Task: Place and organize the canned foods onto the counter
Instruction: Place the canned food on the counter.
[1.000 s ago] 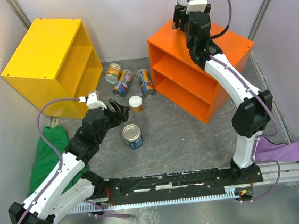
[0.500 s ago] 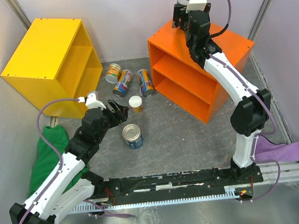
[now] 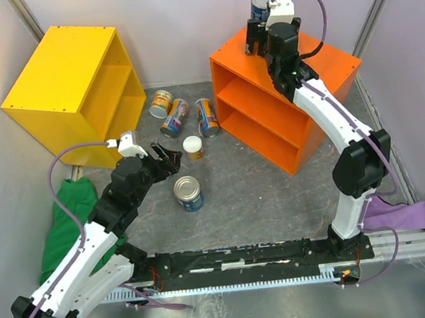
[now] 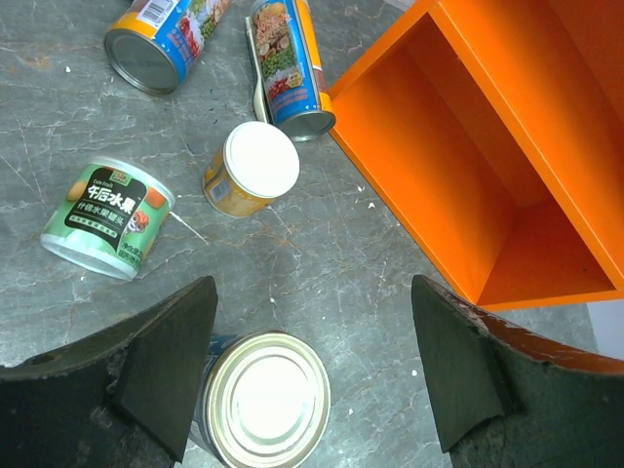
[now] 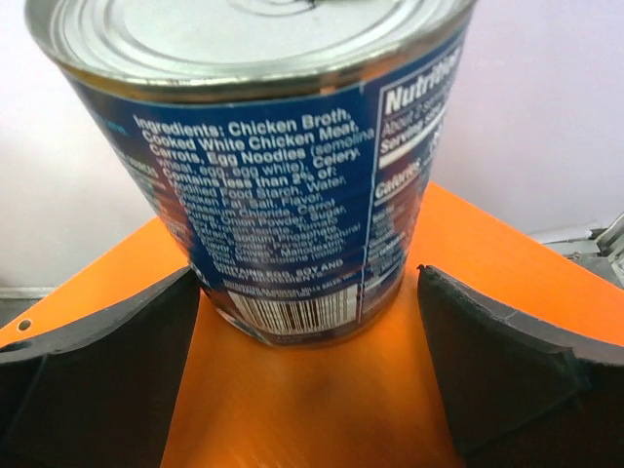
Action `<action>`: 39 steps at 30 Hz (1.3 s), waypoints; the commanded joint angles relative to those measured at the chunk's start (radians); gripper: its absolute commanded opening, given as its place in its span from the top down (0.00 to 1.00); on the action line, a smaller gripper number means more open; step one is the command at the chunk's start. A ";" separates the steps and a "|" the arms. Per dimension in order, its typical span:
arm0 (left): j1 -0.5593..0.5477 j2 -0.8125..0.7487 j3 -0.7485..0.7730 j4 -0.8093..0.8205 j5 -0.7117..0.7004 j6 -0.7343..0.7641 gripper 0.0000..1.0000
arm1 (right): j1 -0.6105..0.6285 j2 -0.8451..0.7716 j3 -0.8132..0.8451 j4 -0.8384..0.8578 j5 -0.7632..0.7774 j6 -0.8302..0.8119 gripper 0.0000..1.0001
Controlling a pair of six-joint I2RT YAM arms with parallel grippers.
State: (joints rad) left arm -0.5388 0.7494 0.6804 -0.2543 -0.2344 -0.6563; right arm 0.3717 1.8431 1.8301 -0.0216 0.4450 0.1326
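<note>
Right wrist: my right claw is spread, one finger each side of the blue tin, not pinching it. The tin stands upright on the counter top, at the far corner (top view agrees). To do this well, I'd keep the jaws wide and back straight out without clipping the tin. Label reads "Ingredients: Chicken Broth, Cooked White Chicken Meat, Carrots, Egg Noodles", plus "Nutrition" and a barcode. My left claw is spread too, over a second tin on the table. The green can has Chinese text.

7 cans visible: 2 blue-labelled tins, 1 white-lidded can, 1 green can, 3 lying colourful cans. 2 cabinets: orange cabinet, yellow cabinet.
</note>
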 commanded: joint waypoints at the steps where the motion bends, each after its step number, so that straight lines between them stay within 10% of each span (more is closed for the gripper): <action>1: 0.005 -0.034 0.008 -0.007 0.006 -0.028 0.13 | -0.002 -0.083 -0.043 -0.053 -0.007 0.031 0.01; 12: 0.005 -0.066 0.020 -0.093 0.053 -0.066 0.10 | 0.074 -0.290 -0.126 -0.142 0.018 0.017 0.01; 22: 0.005 -0.130 0.000 -0.220 0.083 -0.164 0.10 | 0.382 -0.495 -0.209 -0.321 0.174 -0.011 0.02; 30: 0.005 -0.182 -0.011 -0.360 0.038 -0.296 0.07 | 0.758 -0.435 -0.198 -0.570 0.282 0.140 0.04; 39: 0.005 -0.307 -0.036 -0.507 -0.026 -0.408 0.02 | 0.913 -0.306 -0.265 -0.655 0.180 0.420 0.03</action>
State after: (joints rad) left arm -0.5388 0.5011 0.6579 -0.6838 -0.2077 -0.9657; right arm 1.2545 1.5230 1.5879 -0.6365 0.6659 0.3939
